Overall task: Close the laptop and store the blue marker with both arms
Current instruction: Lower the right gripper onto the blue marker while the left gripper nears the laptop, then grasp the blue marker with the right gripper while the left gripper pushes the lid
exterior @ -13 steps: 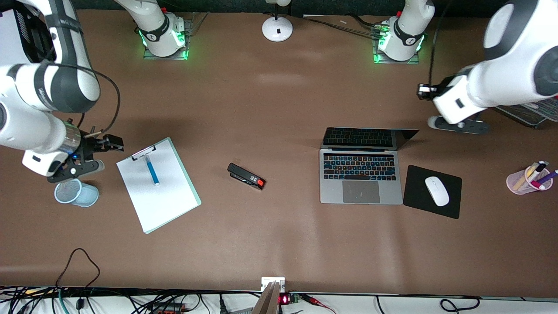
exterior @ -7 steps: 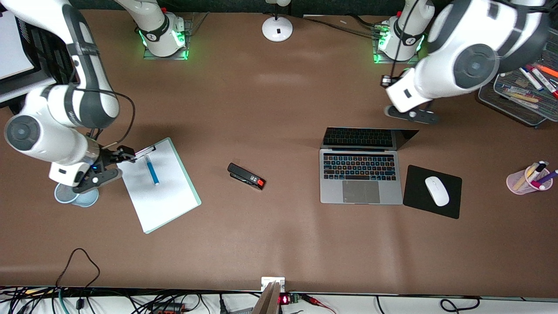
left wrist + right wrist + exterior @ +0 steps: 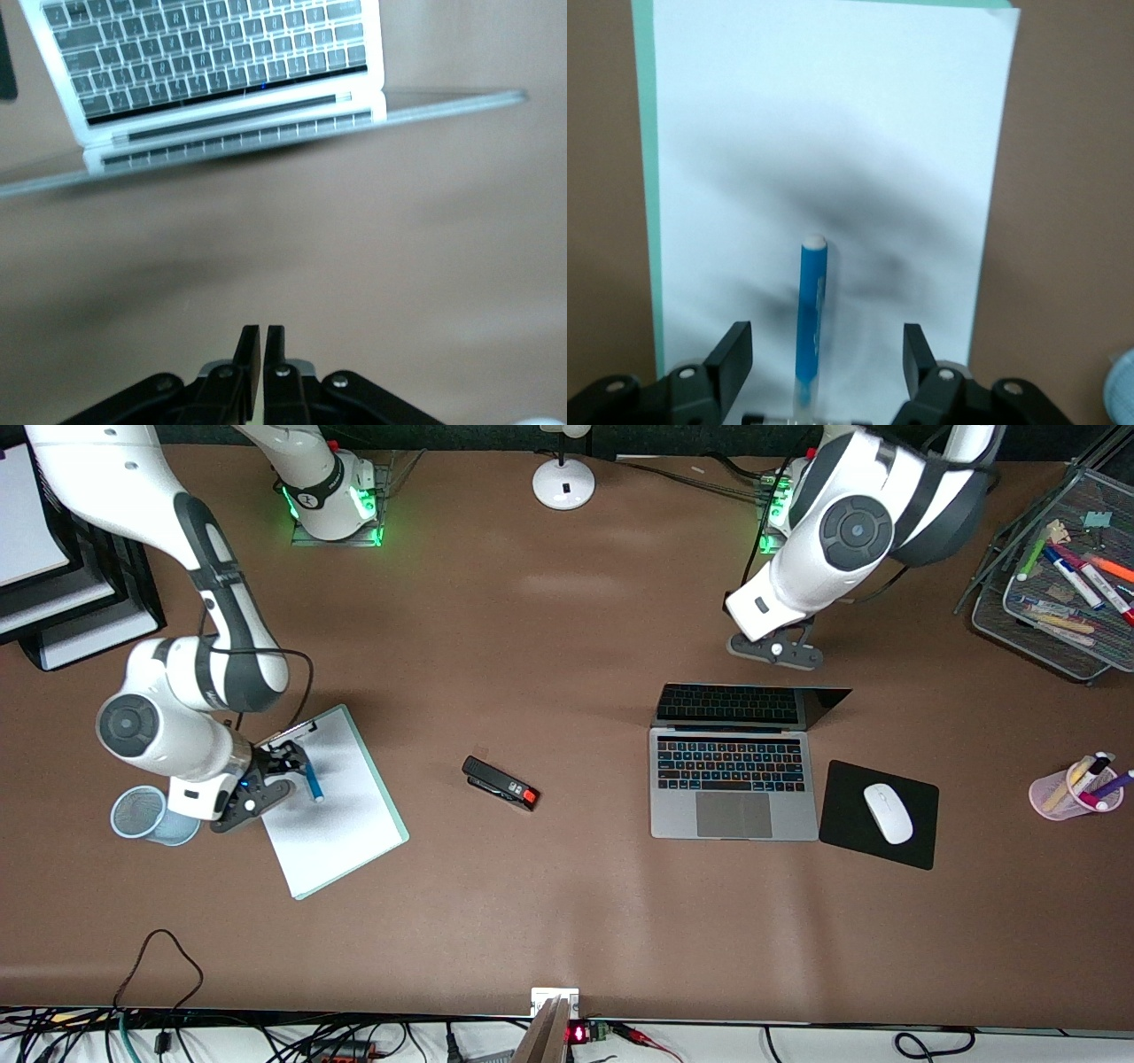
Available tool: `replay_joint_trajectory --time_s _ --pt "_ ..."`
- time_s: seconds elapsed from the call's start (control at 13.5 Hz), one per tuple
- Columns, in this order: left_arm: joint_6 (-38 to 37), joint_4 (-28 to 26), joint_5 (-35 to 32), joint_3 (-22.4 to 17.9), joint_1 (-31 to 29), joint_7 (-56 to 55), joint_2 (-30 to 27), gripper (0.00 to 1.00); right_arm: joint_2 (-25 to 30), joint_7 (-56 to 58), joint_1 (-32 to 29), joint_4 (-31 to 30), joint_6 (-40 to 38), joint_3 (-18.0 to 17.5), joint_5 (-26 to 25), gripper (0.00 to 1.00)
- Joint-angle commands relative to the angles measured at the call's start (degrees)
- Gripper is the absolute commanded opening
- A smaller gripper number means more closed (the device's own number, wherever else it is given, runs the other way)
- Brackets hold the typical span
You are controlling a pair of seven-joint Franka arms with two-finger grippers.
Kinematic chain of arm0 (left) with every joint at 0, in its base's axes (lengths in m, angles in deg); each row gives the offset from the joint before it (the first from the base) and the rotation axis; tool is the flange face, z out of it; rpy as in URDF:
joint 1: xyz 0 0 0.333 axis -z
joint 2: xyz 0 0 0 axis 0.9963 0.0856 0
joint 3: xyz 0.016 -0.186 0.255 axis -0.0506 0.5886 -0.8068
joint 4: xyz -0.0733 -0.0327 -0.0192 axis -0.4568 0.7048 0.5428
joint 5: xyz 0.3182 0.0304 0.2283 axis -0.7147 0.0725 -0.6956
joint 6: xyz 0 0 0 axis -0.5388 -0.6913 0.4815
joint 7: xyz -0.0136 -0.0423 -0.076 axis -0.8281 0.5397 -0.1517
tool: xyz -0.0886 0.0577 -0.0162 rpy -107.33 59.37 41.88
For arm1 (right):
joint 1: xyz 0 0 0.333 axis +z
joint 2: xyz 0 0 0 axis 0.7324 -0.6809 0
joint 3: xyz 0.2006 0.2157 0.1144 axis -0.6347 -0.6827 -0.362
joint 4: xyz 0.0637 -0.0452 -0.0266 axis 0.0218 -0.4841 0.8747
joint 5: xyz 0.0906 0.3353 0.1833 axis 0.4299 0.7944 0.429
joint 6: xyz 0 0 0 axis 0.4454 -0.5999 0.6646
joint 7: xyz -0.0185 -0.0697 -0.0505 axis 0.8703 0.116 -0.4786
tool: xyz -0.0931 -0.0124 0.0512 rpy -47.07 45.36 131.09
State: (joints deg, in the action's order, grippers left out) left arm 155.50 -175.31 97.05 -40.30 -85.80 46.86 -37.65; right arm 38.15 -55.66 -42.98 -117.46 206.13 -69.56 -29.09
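The silver-grey laptop [image 3: 733, 784] lies open, its screen [image 3: 744, 705] raised; it also shows in the left wrist view [image 3: 221, 71]. My left gripper [image 3: 776, 648] is shut and empty [image 3: 261, 341], over bare table next to the raised screen. The blue marker [image 3: 311, 780] lies on the white sheet of a clipboard [image 3: 328, 815]. My right gripper [image 3: 285, 764] is open and low over the clipboard. In the right wrist view the marker [image 3: 810, 319] lies between its open fingers [image 3: 828, 350], which do not touch it.
A black stapler [image 3: 500, 782] lies mid-table. A white mouse [image 3: 888, 813] sits on a black mouse pad [image 3: 842, 824] beside the laptop. A blue mesh cup [image 3: 142, 815] stands by the clipboard. There is also a pink pen cup [image 3: 1059, 795], a mesh tray of markers [image 3: 1036, 624] and a lamp base [image 3: 563, 483].
The right arm came down, so its open gripper is now over the marker. The left arm swung in toward the laptop's raised screen.
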Motion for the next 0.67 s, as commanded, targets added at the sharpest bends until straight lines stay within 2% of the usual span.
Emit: replay_joint_trajectory --time_s 0.0,0.15,0.3,0.59 --pt "9.63 -1.55 -3.07 0.88 -1.04 0.61 3.27 0.07 -1.72 1.09 0.81 0.52 2.23 -0.14 0.73 0.62" --pt "16.23 -1.63 -5.74 0.79 -3.23 0.08 5.91 0.03 -2.68 1.09 1.6 1.04 2.41 -0.14 0.73 0.53" --pt "20.8 -1.45 -5.92 0.62 -3.95 -0.7 7.94 0.0 -3.56 1.09 1.69 1.04 3.02 -0.14 0.73 0.51" --pt "27.76 0.21 -6.62 0.35 -6.14 -0.71 11.45 0.0 -4.88 1.18 1.61 1.04 4.08 -0.05 0.73 0.46"
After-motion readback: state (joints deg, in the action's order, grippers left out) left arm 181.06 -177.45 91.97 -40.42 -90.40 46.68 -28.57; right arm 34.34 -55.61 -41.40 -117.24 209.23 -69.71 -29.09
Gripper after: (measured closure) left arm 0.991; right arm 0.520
